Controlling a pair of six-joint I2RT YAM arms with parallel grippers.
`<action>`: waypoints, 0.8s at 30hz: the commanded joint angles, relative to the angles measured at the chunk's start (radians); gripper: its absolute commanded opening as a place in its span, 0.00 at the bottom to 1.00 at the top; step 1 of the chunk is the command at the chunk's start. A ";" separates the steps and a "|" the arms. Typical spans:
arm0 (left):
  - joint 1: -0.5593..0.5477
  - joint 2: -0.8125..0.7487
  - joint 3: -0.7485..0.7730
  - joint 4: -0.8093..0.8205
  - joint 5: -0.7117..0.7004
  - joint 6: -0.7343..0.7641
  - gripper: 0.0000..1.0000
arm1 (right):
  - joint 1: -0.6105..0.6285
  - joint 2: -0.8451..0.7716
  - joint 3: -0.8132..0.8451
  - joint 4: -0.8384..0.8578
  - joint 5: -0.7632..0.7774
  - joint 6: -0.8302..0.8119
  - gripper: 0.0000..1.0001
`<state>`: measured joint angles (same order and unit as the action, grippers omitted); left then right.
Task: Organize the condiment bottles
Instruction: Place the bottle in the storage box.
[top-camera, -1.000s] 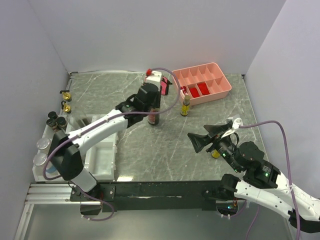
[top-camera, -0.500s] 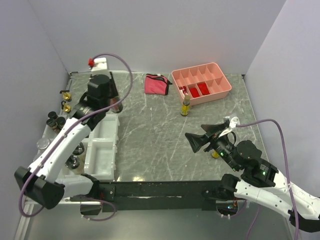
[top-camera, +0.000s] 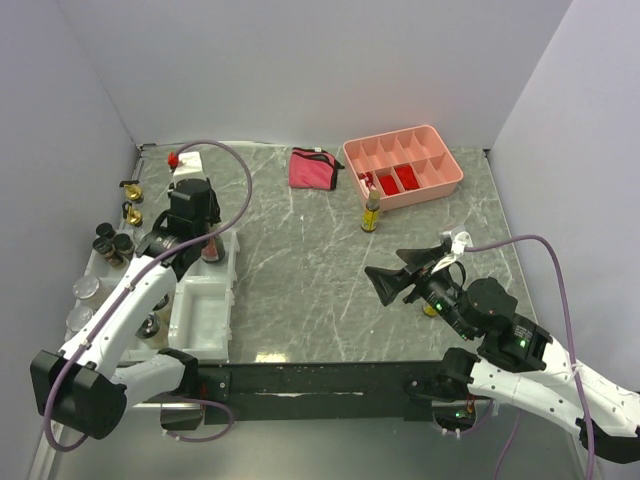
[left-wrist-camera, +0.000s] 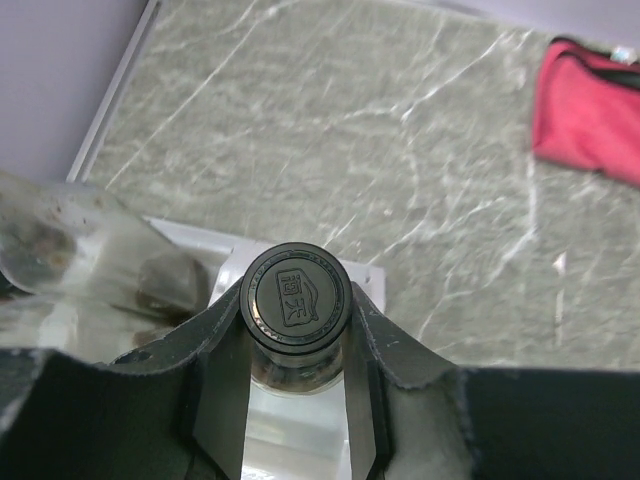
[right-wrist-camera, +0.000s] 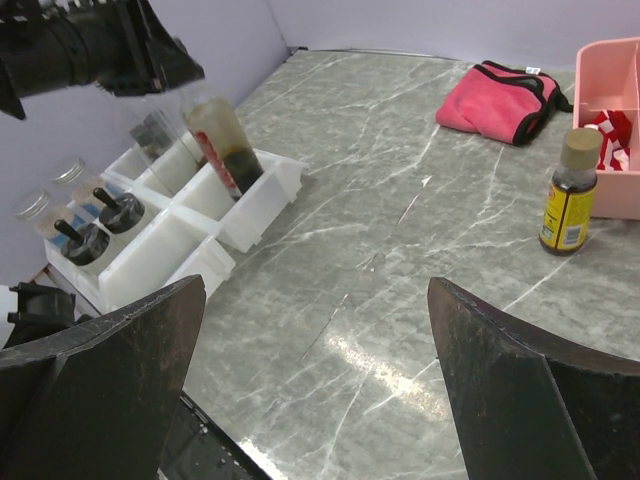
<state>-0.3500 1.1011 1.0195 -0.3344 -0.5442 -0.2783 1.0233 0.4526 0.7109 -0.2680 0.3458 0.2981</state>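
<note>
Nearest the bases, the right gripper (top-camera: 400, 272) hovers over the near-right of the marble table (top-camera: 300, 290) with its jaws spread wide and nothing between them, as it did a second ago. A small yellow bottle (top-camera: 432, 308) stands just behind it, half hidden by the arm.

On the near left sits the white organizer (right-wrist-camera: 160, 255). Silver-lidded jars (top-camera: 85, 288) and black-lidded jars (top-camera: 113, 240) are already in its left cells, and its near right cell is bare.

The change is on the left. A second ago the left arm was out over mid-table with a bottle. It has since swung left, and the left gripper (left-wrist-camera: 294, 345) now hangs over the organizer's far right cell, clenched on the neck of a black-capped sauce bottle (right-wrist-camera: 222, 140). The right wrist view shows that bottle tilted, with its base down inside the cell. Whether it rests on the floor of the cell I cannot tell. The carry looks finished, and what remains for this bottle is probably to settle it upright and let go.

Farther back, two gold-topped bottles (top-camera: 132, 200) stand by the left wall and a tan-capped, yellow-labelled bottle (right-wrist-camera: 568, 190) stands alone near the pink compartment tray (top-camera: 440, 160). Only the last of the three is outside the organizer, so it is still left to place. The pink zip pouch (top-camera: 313, 168) lies at the far edge.
</note>
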 joint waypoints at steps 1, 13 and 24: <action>0.022 -0.064 -0.007 0.164 -0.004 -0.015 0.01 | 0.003 0.001 -0.011 0.052 -0.004 0.004 1.00; 0.023 -0.079 -0.087 0.170 0.027 -0.065 0.17 | 0.003 0.030 -0.022 0.047 -0.037 0.018 1.00; 0.023 -0.083 -0.081 0.089 -0.017 -0.122 0.72 | 0.003 0.043 -0.019 0.013 -0.002 0.035 1.00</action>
<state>-0.3279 1.0531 0.9005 -0.2745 -0.5323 -0.3687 1.0229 0.4969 0.6991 -0.2565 0.3248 0.3107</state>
